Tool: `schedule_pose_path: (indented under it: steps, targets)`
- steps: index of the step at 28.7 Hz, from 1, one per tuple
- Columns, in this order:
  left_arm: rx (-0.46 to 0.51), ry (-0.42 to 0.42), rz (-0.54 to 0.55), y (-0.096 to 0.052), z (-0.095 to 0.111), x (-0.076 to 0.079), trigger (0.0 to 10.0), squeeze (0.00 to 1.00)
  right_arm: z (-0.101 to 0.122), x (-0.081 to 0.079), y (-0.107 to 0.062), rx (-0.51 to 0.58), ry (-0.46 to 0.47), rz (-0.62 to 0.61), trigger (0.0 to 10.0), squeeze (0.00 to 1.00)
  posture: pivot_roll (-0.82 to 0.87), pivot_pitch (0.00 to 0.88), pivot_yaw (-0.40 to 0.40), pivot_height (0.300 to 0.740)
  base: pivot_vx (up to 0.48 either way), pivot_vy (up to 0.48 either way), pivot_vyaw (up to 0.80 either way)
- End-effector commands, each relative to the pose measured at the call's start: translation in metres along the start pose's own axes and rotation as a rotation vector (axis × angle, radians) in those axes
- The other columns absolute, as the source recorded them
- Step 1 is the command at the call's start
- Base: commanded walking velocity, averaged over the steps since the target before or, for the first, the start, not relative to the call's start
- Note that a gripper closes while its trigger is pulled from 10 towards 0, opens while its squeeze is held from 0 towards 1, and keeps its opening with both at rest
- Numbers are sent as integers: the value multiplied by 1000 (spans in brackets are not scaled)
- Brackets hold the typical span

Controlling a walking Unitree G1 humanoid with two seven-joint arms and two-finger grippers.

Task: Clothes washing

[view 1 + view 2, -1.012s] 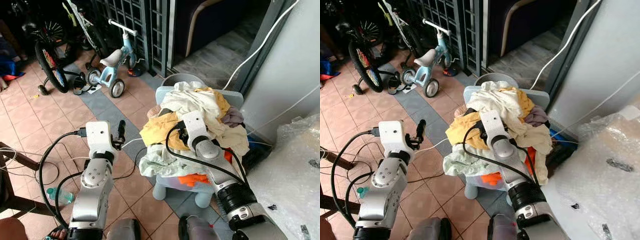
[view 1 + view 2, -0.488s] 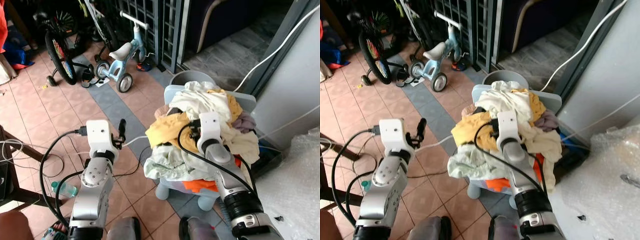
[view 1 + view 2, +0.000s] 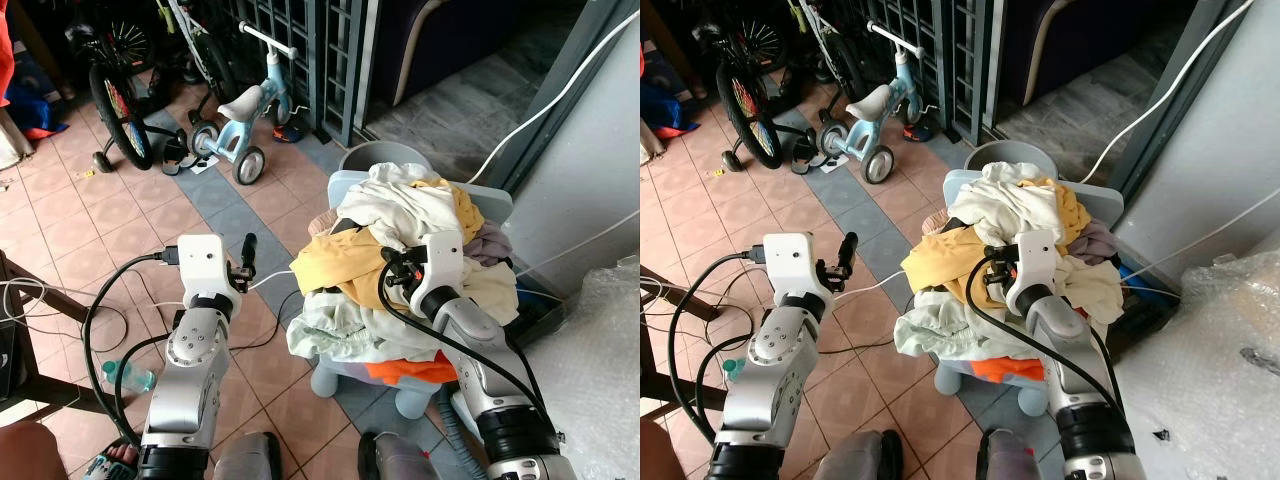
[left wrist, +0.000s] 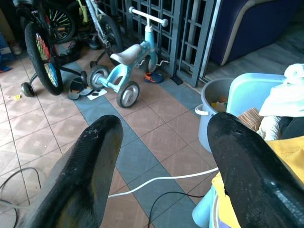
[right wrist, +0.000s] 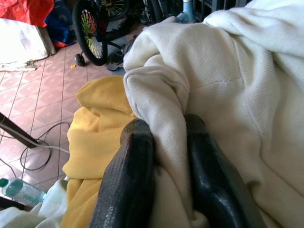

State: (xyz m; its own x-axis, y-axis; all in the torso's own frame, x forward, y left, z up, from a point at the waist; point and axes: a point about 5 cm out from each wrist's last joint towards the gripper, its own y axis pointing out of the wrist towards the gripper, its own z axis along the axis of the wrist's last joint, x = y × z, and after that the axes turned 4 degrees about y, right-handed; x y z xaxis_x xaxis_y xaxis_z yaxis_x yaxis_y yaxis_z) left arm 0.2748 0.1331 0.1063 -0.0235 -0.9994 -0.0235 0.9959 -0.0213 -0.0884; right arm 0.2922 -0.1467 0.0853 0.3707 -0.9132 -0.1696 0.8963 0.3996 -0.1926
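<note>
A heap of clothes overflows a pale blue basket [image 3: 492, 200]: a cream garment [image 3: 400, 205] on top, a yellow one [image 3: 335, 260] below it, a pale green one [image 3: 330, 335] and an orange one [image 3: 410, 372] lower down. My right gripper [image 5: 166, 124] is shut on a fold of the cream garment [image 5: 228, 85], with the yellow cloth [image 5: 95, 128] just beside it. In the left eye view the right gripper [image 3: 393, 272] sits on the front of the heap. My left gripper [image 4: 164, 126] is open and holds nothing. It hovers over the tiled floor, left of the heap [image 3: 248, 250].
A grey bucket [image 3: 375, 157] stands behind the basket. A blue balance bike [image 3: 240, 110] and a bicycle [image 3: 120, 115] stand by the metal gate [image 3: 300, 40]. A white cable [image 4: 161, 180] and a plastic bottle [image 3: 125, 375] lie on the floor. Bubble wrap [image 3: 610, 340] lies at the right.
The camera has shifted. My right wrist has drawn back a little to the right on the heap, with cream cloth between its fingers. The left arm has hardly moved.
</note>
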Motion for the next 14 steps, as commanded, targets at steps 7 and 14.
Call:
schedule_pose_path:
  steps: [7,14]
  targets:
    - [-19,4,-2,1,-3,0,10000,0,18,-11,-3,108,-2,92,10000,1000,-20,120,70,740,0,0,0]
    - [-20,5,-6,2,-3,0,10000,0,52,3,4,232,-105,22,10000,1000,-16,116,70,740,0,0,0]
